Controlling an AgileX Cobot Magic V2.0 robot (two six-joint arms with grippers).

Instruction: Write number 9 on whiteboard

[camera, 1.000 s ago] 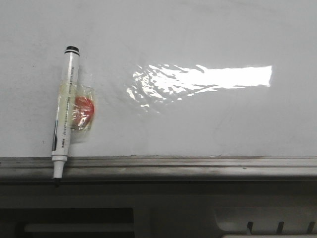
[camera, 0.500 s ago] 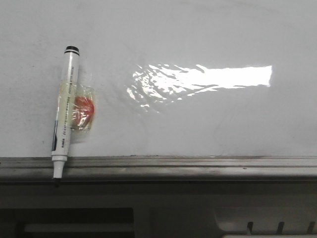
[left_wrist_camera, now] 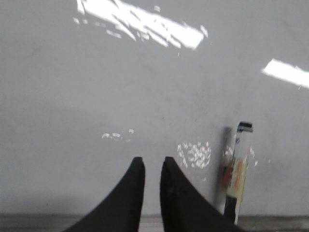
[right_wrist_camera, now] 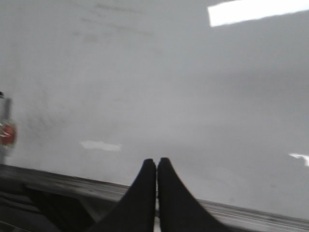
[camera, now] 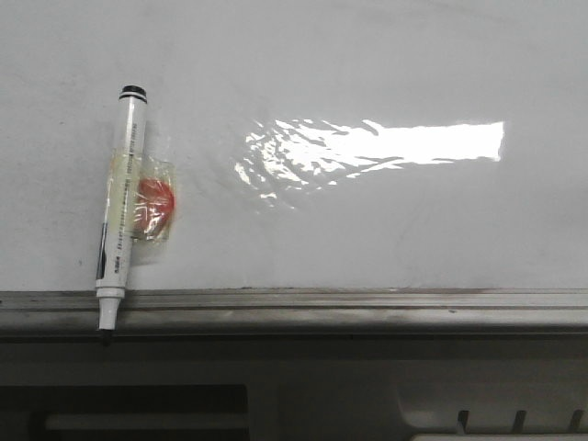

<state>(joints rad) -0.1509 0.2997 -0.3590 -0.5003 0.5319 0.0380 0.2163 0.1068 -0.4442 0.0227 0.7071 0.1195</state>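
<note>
**Marker parked, board blank, both hands empty**

Front view: whiteboard fills the scene, glossy, with a bright glare patch but no ink that I can find, so the number 9 does not exist yet. A marker lies against the board toward my left, cap end up, its dark tip hanging just over the grey rail at the board's lower edge. Clear tape over a red blob seems to pin it there, which I judge keeps it at a known spot for pickup. Neither arm shows in this view.

Left wrist view: my left gripper hovers over bare board, jaws parted by a narrow gap, holding nothing. The marker stands near it, off to one side and apart from the fingers. This arm looks like the natural one to fetch it.

Right wrist view: my right gripper has its jaws pressed together, empty, over the board near the rail. The marker's taped middle barely peeks in at the frame's edge.
</note>
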